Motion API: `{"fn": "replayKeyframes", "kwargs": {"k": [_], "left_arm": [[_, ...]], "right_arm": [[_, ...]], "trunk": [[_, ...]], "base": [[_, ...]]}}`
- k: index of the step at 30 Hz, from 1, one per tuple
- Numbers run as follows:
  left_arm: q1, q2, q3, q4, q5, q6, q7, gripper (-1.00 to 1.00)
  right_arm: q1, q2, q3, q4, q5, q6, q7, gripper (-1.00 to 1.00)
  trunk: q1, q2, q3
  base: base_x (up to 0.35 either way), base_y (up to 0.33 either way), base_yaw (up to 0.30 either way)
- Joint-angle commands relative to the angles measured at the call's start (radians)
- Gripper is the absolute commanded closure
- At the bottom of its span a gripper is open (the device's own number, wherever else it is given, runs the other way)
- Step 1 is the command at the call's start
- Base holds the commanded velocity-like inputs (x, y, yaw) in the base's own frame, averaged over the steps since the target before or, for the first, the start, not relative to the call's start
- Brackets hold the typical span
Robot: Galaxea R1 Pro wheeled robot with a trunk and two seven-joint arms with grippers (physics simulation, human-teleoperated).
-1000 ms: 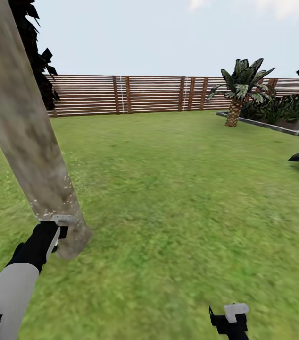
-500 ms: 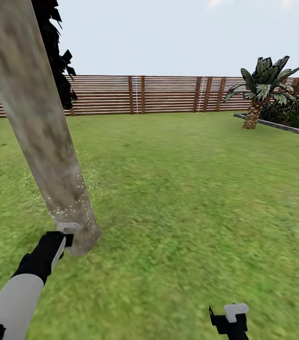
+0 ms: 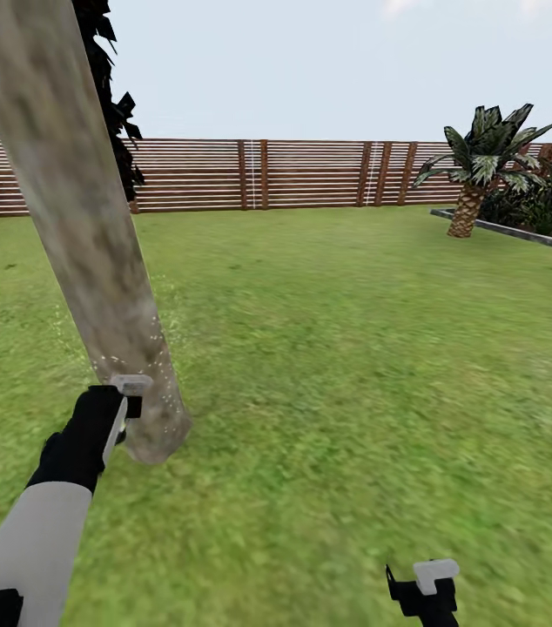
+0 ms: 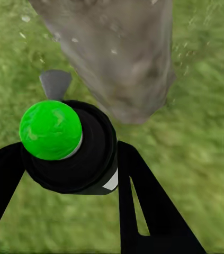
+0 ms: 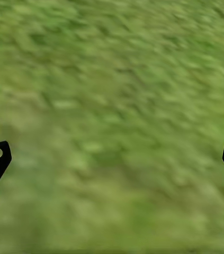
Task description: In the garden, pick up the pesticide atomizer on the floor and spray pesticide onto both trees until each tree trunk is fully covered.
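Observation:
A thick mottled grey-tan tree trunk (image 3: pixel 76 218) leans up from the lawn at the left of the head view. My left gripper (image 3: pixel 122 402) is shut on the pesticide atomizer (image 3: pixel 131 384), whose grey nozzle sits just short of the trunk's lower part. White spray specks dot the bark and grass there. The left wrist view has the atomizer (image 4: pixel 69 145) as a black body with a green cap, held between the two black fingers, facing the trunk's base (image 4: pixel 117 53). My right gripper (image 3: pixel 428 585) hangs open low over bare grass, fingertips wide apart (image 5: pixel 112 159).
A brown slat fence (image 3: pixel 311 174) closes the lawn at the back. A short palm (image 3: pixel 476 165) and a grey-edged planting bed (image 3: pixel 520 231) lie at the far right. A near-black conifer (image 3: pixel 115 113) stands behind the trunk. Open grass spreads to the right of the trunk.
The whole view swung a second ago, shifting the scene rightward. Since then my left gripper has lifted the atomizer a little higher up the trunk. The right gripper has stayed put.

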Motion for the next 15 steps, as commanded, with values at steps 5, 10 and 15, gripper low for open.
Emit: {"fn": "replayKeyframes", "kwargs": {"k": [5, 10, 15], "left_arm": [[-0.026, -0.001, -0.002, -0.004, -0.009, 0.043, 0.081, 1.0], [-0.013, 0.007, 0.0, -0.012, -0.005, 0.035, 0.086, 1.0], [-0.009, -0.001, -0.001, -0.009, -0.004, 0.035, 0.085, 1.0]], "right_arm": [[0.0, 0.0, 0.0, 0.0, 0.0, 0.0, 0.0, -1.0], [0.0, 0.0, 0.0, 0.0, 0.0, 0.0, 0.0, -1.0], [0.001, -0.004, 0.0, 0.0, 0.0, 0.0, -0.001, -1.0]], "trunk": [[0.0, 0.0, 0.0], [0.0, 0.0, 0.0], [0.0, 0.0, 0.0]], "base": [[0.0, 0.0, 0.108], [0.145, -0.046, 0.197], [0.287, -0.114, 0.01]]}}
